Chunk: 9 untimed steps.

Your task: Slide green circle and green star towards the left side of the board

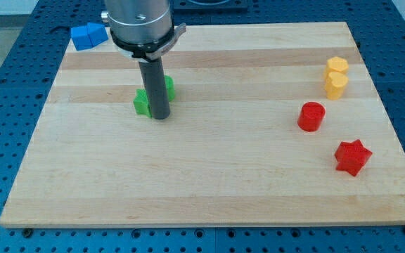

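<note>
Two green blocks sit together on the wooden board (188, 176), left of centre near the view's top. One green block (142, 103) shows to the left of the rod; its shape looks like a star but is partly hidden. The other green block (169, 86) shows behind the rod on its right; its shape is mostly hidden. My tip (161, 117) rests on the board right in front of both green blocks, touching or almost touching them.
Two blue blocks (88, 35) lie on the board's top left corner. Two yellow blocks (336, 76) sit at the right near the top. A red cylinder (311, 116) and a red star (351, 156) lie below them on the right.
</note>
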{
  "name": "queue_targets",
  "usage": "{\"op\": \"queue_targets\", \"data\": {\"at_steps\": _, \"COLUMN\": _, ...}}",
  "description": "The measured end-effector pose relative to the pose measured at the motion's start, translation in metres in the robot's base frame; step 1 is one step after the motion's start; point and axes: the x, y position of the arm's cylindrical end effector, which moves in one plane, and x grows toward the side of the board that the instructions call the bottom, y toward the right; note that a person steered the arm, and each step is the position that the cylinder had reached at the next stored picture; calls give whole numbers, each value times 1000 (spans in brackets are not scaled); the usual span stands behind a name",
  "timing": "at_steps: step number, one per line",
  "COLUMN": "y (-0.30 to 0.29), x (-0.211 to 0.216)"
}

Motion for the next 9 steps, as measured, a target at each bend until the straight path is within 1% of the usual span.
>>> {"op": "queue_targets", "data": {"at_steps": 1, "y": 20, "x": 1}}
{"op": "queue_targets", "data": {"at_steps": 2, "y": 50, "x": -26}}
{"op": "queue_targets", "data": {"at_steps": 3, "y": 67, "x": -57}}
{"op": "queue_targets", "data": {"at_steps": 4, "y": 54, "x": -75}}
{"op": "queue_targets", "data": {"at_steps": 5, "y": 14, "x": -75}}
{"op": "queue_targets", "data": {"at_steps": 6, "y": -8, "x": -68}}
{"op": "queue_targets", "data": {"at_steps": 7, "y": -10, "x": -50}}
{"op": "queue_targets", "data": {"at_steps": 8, "y": -8, "x": -45}}
{"op": "queue_targets", "data": {"at_steps": 9, "y": 19, "x": -46}}
